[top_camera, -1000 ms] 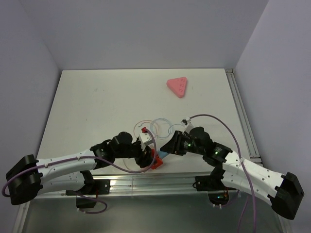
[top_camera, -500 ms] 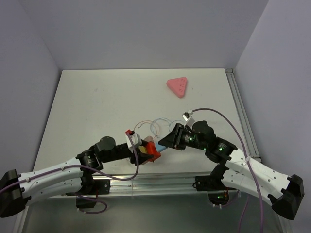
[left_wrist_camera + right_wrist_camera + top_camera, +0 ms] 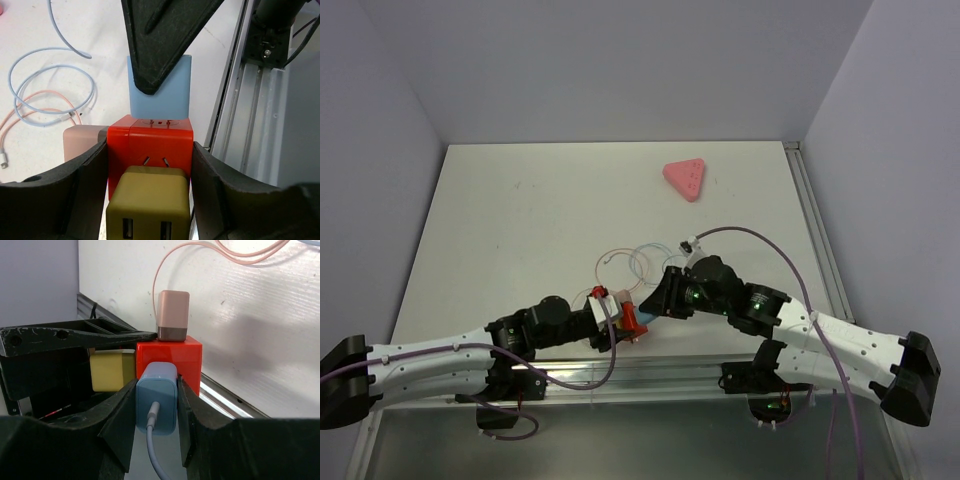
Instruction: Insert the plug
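The light-blue plug [image 3: 156, 402] sits between the fingers of my right gripper [image 3: 156, 412], which is shut on it, a pale cable trailing from its back. Its front butts against a face of the orange-red socket block [image 3: 172, 360]; its prongs are hidden. My left gripper [image 3: 150, 165] is shut on that block [image 3: 150, 140], with the plug [image 3: 160, 90] on the block's far side. In the top view the grippers [image 3: 620, 322] [image 3: 655, 305] meet at the table's near edge, with the plug [image 3: 647, 310] between them.
A yellow adapter [image 3: 149, 205] and a pink adapter [image 3: 173, 315] are plugged into the block. Thin cables [image 3: 640, 260] loop behind it. The pink triangular socket strip [image 3: 686, 179] lies far back right. An aluminium rail [image 3: 650, 375] runs along the near edge.
My left gripper has lifted and turned the red block and moved it slightly left. My right gripper has moved slightly up and left, keeping the blue plug against the block.
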Robot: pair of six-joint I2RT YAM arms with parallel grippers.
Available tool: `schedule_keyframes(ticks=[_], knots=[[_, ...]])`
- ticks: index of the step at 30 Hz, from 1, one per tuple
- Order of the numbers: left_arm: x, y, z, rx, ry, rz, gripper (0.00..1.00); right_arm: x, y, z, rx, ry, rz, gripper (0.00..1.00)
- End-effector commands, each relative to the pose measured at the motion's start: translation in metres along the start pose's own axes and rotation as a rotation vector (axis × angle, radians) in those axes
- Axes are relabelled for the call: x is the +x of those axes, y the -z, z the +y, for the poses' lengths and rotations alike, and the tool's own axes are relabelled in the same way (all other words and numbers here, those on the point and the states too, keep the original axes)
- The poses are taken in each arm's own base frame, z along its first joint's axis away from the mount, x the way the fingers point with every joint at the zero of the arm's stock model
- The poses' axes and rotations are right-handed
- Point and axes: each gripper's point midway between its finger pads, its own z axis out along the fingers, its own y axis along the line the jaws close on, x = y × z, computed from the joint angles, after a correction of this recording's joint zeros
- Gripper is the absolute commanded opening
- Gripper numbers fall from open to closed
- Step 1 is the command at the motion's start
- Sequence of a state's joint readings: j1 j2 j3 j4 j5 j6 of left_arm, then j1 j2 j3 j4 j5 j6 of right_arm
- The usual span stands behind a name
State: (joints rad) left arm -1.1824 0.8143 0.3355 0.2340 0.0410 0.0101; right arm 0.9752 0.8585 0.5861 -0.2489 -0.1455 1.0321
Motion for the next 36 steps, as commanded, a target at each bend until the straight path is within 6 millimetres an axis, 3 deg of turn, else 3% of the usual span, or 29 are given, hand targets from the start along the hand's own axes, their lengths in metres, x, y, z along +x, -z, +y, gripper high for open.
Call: schedule_keyframes(ticks=[1, 4, 8, 10, 14, 17, 20, 23, 26, 28, 32, 35, 36], knots=[[-0.136, 0.017, 0.032, -0.179, -0.026, -0.49, 0.0, 0.035, 0.024, 0.053, -0.228, -0.019, 0.162, 0.0], [-0.142, 0.026, 0.028, -0.18, -0.021, -0.531, 0.0, 0.035, 0.02, 0.043, -0.207, -0.055, 0.151, 0.0], [-0.157, 0.041, 0.025, -0.176, -0.024, -0.594, 0.0, 0.049, 0.015, 0.046, -0.258, -0.102, 0.229, 0.0], [-0.163, 0.045, 0.024, -0.179, -0.029, -0.604, 0.0, 0.03, 0.018, 0.05, -0.236, -0.092, 0.149, 0.0], [-0.169, 0.049, 0.016, -0.159, -0.047, -0.618, 0.0, 0.047, 0.011, 0.051, -0.228, -0.074, 0.244, 0.0], [-0.172, 0.051, 0.011, -0.146, -0.06, -0.632, 0.0, 0.047, 0.008, 0.051, -0.244, -0.071, 0.24, 0.0], [-0.172, 0.051, 0.008, -0.141, -0.062, -0.63, 0.0, 0.046, -0.004, 0.04, -0.209, -0.111, 0.251, 0.0], [-0.17, 0.05, 0.01, -0.154, -0.055, -0.627, 0.0, 0.073, -0.018, 0.044, -0.2, -0.078, 0.346, 0.0], [-0.171, 0.051, 0.012, -0.166, -0.025, -0.642, 0.0, 0.043, -0.016, 0.042, -0.214, -0.095, 0.173, 0.0], [-0.169, 0.052, 0.013, -0.177, -0.012, -0.644, 0.0, 0.054, -0.021, 0.041, -0.201, -0.1, 0.245, 0.0], [-0.166, 0.051, 0.013, -0.182, -0.001, -0.644, 0.0, 0.053, -0.027, 0.032, -0.221, -0.13, 0.2, 0.0], [-0.161, 0.04, 0.012, -0.181, -0.012, -0.601, 0.0, 0.071, -0.04, 0.015, -0.16, -0.111, 0.282, 0.0], [-0.15, 0.027, 0.009, -0.17, -0.032, -0.54, 0.0, 0.074, -0.042, 0.011, -0.158, -0.111, 0.288, 0.0]])
